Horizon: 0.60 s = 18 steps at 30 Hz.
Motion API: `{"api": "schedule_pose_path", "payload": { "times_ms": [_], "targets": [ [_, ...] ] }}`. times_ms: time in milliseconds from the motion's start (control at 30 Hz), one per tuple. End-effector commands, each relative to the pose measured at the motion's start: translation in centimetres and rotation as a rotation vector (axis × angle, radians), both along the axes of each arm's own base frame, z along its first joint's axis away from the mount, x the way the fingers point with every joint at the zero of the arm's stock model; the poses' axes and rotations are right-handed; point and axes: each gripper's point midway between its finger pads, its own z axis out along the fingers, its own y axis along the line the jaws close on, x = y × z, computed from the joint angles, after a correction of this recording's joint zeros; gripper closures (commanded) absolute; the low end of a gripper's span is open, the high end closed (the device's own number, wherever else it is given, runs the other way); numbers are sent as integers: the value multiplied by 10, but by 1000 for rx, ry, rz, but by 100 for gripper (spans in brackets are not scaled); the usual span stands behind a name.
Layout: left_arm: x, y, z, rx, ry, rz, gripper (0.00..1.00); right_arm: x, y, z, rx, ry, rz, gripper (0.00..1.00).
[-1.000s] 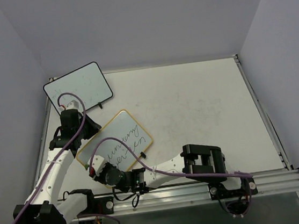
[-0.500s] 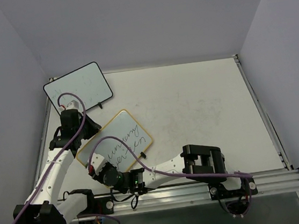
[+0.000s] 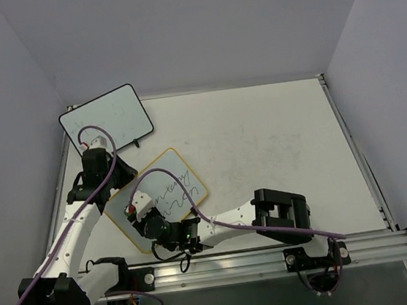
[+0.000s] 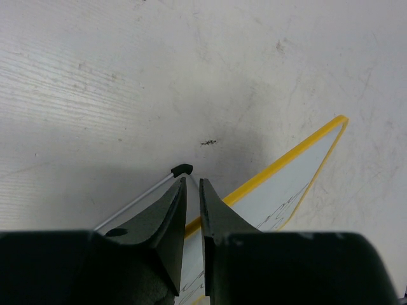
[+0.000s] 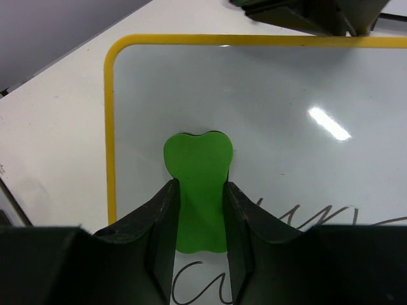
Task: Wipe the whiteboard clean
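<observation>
Right wrist view: the right tool [image 5: 200, 185] is clamped on a green eraser [image 5: 197, 166], one finger on each flank. The pad's rounded end projects past the fingertips and appears to lie against the whiteboard [image 5: 286, 95], just inside its yellow rim at a rounded corner. The surface around the pad is blank. Black handwriting [image 5: 305, 216] begins just beside the tool and runs away from that corner.

Change over the last second: in the top view the right tool has moved from the near edge of the whiteboard up onto its surface, away from the side facing the left edge of the bench [image 3: 276, 144]. The left arm has not moved. Judgement: a wiping stroke is under way. Most of the writing remains, so the task is at an early stage.

Left wrist view: the left tool [image 4: 193, 184] has its jaws almost together, with only a thin slit between them. The tips sit over the yellow rim, next to a thin pale rod with a black tip [image 4: 181, 169]. Whether the tool pinches the rim or only presses on it cannot be determined.

Location: the whiteboard is propped up at a slant and turned diagonally near the left edge of the bench, toward the near-left corner. A black-rimmed whiteboard [image 3: 108, 119] sits apart from it at the far-left corner.
</observation>
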Motion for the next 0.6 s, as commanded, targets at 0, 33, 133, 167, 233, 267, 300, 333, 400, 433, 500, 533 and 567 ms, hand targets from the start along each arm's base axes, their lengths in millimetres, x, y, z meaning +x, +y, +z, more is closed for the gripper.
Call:
{"api": "schedule_pose_path", "payload": {
  "times_ms": [0,33,133,167,233,267,300,333,400,433,500,533,567],
  "targets": [
    [2,-3,6,3,-20,-22,78,47,-59,-40,-169,16,-192,100],
    [3,-3,6,3,-21,-22,78,49,-62,-41,-171,19,-200,100],
    [2,-3,5,3,-18,-22,78,58,-74,-43,-167,29,-237,100],
    [2,-3,5,3,-18,-22,78,61,-76,-41,-161,30,-248,100],
    [2,-3,5,4,-18,-21,78,65,-85,-46,-164,35,-267,100],
    [2,-3,6,4,-18,-21,78,68,-89,-45,-159,37,-277,100],
    [2,-4,5,4,-17,-23,78,72,-92,-44,-154,37,-291,100],
    [2,-4,5,4,-17,-23,78,74,-97,-46,-155,41,-299,100],
    [2,-4,6,3,-18,-24,78,78,-103,-46,-152,40,-318,100],
    [2,-4,5,3,-16,-24,78,80,-108,-48,-155,42,-327,100],
    [2,-4,5,3,-16,-25,78,85,-114,-46,-147,36,-347,100],
    [2,-4,5,4,-15,-24,78,86,-117,-47,-146,36,-355,100],
    [2,-4,6,3,-16,-24,78,87,-121,-50,-152,36,-360,100]
  ]
}}
